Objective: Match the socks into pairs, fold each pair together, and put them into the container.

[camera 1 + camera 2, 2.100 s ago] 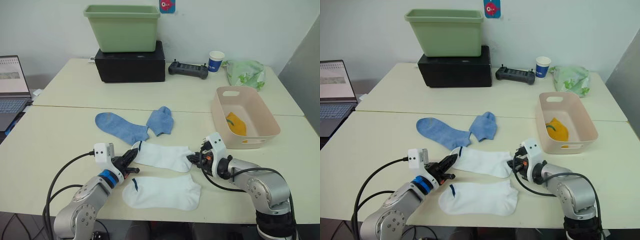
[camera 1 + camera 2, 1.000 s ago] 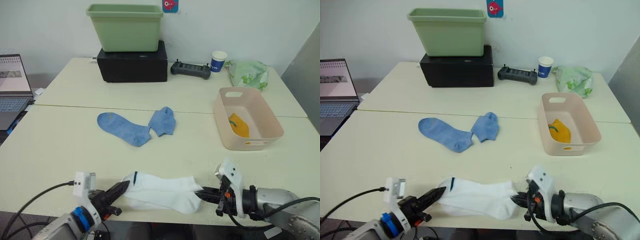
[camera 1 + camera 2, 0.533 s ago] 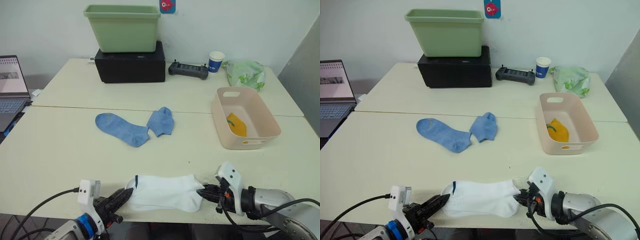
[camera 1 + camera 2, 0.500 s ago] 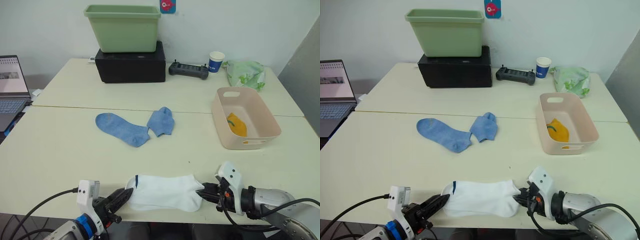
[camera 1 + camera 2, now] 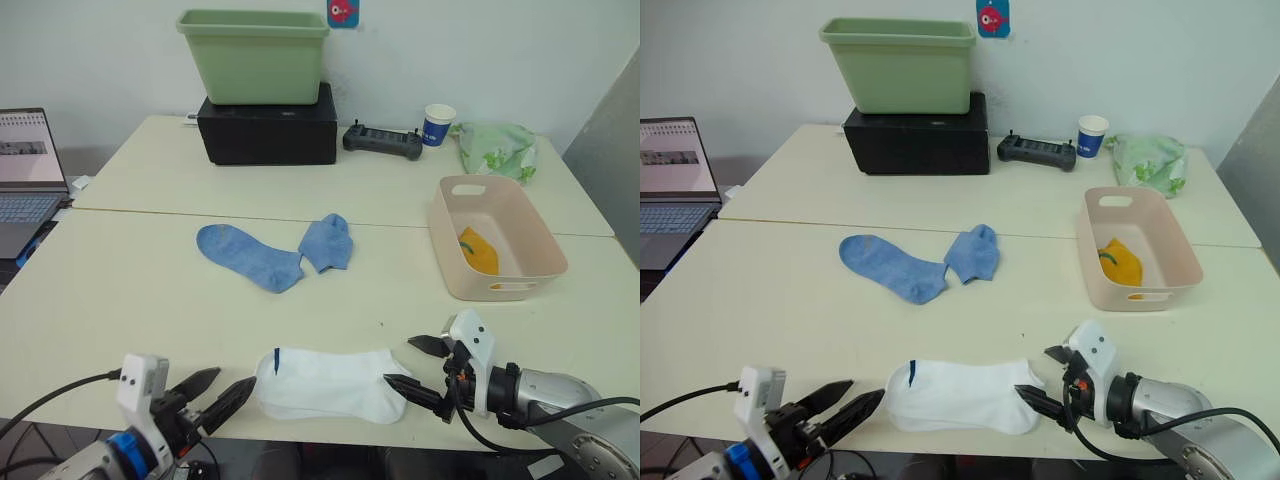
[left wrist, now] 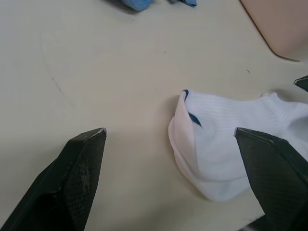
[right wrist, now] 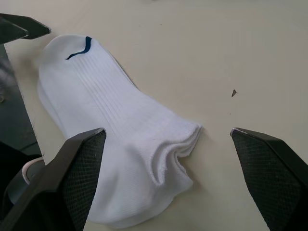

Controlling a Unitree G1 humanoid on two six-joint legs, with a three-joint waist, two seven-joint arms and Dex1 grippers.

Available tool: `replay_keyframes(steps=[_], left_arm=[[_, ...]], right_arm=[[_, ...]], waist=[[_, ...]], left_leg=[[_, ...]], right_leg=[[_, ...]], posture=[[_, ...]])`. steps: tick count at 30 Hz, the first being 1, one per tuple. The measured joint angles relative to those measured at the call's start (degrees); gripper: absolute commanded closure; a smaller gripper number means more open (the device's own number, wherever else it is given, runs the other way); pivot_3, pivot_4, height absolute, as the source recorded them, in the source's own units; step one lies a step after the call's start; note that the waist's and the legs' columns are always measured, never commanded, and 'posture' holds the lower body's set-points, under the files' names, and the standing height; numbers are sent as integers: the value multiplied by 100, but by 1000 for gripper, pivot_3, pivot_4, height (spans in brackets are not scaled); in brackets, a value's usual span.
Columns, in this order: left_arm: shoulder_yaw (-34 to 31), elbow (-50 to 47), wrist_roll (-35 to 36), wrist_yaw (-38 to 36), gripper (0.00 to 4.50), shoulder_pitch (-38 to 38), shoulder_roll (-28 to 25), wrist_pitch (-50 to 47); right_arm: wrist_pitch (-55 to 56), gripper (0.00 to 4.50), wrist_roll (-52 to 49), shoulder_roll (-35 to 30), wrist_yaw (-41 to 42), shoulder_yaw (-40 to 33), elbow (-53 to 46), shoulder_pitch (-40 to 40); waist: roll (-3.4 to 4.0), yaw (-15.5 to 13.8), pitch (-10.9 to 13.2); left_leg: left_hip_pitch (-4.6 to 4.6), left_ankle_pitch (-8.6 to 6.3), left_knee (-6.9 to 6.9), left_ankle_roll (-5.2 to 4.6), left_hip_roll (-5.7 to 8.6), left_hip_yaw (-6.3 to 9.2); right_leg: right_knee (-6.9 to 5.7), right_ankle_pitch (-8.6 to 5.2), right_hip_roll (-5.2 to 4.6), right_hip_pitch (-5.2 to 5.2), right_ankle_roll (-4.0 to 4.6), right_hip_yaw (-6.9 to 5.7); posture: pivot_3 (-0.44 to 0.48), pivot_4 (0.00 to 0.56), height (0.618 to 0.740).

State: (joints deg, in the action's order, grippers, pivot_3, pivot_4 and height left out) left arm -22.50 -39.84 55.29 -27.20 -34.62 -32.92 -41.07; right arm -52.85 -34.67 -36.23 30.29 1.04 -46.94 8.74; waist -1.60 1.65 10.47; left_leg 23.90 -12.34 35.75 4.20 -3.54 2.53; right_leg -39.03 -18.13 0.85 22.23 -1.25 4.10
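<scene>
Both sets of fingers stand spread apart and empty at the near edge of the bench (image 5: 120,280): the left fingers (image 5: 212,392) just off the toe end, the right fingers (image 5: 418,366) at the cuff end of the white socks (image 5: 328,384). The two white socks lie stacked one on the other, dark toe marks together, apparently matched and laid flat for folding. Farther back, two blue socks (image 5: 270,252) lie loose mid-bench, one stretched out, one bunched, touching each other. A mustard-yellow sock bundle (image 5: 478,250) already sits inside the pale pink container (image 5: 548,252) on the robot's right.
</scene>
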Motion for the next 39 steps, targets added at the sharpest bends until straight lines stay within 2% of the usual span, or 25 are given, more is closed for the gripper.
replay_keyframes(steps=[4, 7, 9, 12, 21, 22, 23, 24, 27, 31, 34, 39], left_arm=[[716, 204, -376, 66, 39, 631, -69, -145], [868, 225, -451, 82, 39, 780, -164, -303], [925, 228, -505, 83, 410, 831, -225, -354], [1035, 258, -566, 83, 1162, 928, -347, -491], [1213, 291, -309, 172, 3805, 1203, -301, -1041], [1218, 294, -239, 175, 4094, 1229, -252, -1109], [1213, 300, -176, 189, 4425, 1246, -199, -1141], [1206, 333, -98, 225, 4472, 1281, -140, -1176], [1002, 480, 103, 437, 4472, 1759, -53, -1221], [880, 674, 127, 539, 4472, 2301, -70, -1247], [1184, 1062, -91, 498, 4472, 2942, -133, -1274], [1678, 1510, -587, 257, 4472, 3103, -221, -1239]], right_arm=[[465, 0, 546, -88, -35, 264, 353, 238], [671, 0, 709, -123, -15, 309, 489, 379], [740, 380, 742, -123, 16, 377, 502, 396], [748, 1249, 830, -122, 16, 505, 530, 407], [731, 4356, 850, -1, 12, 703, 541, 375], [731, 4500, 840, 35, 11, 702, 539, 345], [730, 4500, 820, 63, 9, 698, 538, 321], [712, 4500, 802, 114, -12, 686, 538, 281], [546, 4500, 623, 525, -221, 558, 545, -98], [422, 4500, 638, 633, -373, 478, 646, -446], [314, 4500, 666, 798, -513, 500, 972, -850], [22, 4500, 776, 798, -668, 624, 1318, -1015]], waist=[[-5, 2, -5], [23, 3, -23], [37, 4, -34], [53, 3, -55], [55, 2, -71], [54, 3, -71], [51, 4, -70], [48, 4, -68], [45, 3, -67], [45, 3, -66], [42, 2, -64], [43, 18, -64]], left_leg=[[0, 0, 0, 0, 0, 0], [-2, 0, -1, -1, 0, 0], [-6, 1, 0, -1, 0, 0], [-14, 0, 0, -1, 2, -1], [-12, 0, 0, -1, 2, -3], [-11, 0, 0, -1, 2, -3], [-9, 0, 0, -1, 0, -2], [-8, 0, 0, -1, -1, 1], [-9, 1, 2, -1, -3, 17], [-7, 1, 1, -1, 0, 11], [-7, 2, 0, -2, 1, 16], [-3, 1, -3, -2, -1, 11]], right_leg=[[-1, 3, 1, -4, -5, -1], [-4, 5, 2, -23, -7, 1], [-5, 5, 2, -22, -8, 1], [-2, 3, 0, -15, -7, 3], [-1, 4, -1, -21, -9, 3], [-2, 4, 0, -24, -9, 3], [-3, 4, 2, -25, -9, 2], [-5, 4, 3, -34, -9, 0], [-12, 8, 9, -38, -8, -7], [-4, 24, 8, -40, -39, -6], [-6, 30, 11, -40, -47, -10], [-6, 28, 11, -33, -46, -6]], posture=[[0, 150, 730], [0, 150, 730], [0, 150, 730], [0, 150, 730], [0, 150, 730], [0, 150, 730], [0, 150, 730], [0, 150, 730], [0, 150, 730], [0, 150, 730], [0, 150, 730], [0, 150, 730]])
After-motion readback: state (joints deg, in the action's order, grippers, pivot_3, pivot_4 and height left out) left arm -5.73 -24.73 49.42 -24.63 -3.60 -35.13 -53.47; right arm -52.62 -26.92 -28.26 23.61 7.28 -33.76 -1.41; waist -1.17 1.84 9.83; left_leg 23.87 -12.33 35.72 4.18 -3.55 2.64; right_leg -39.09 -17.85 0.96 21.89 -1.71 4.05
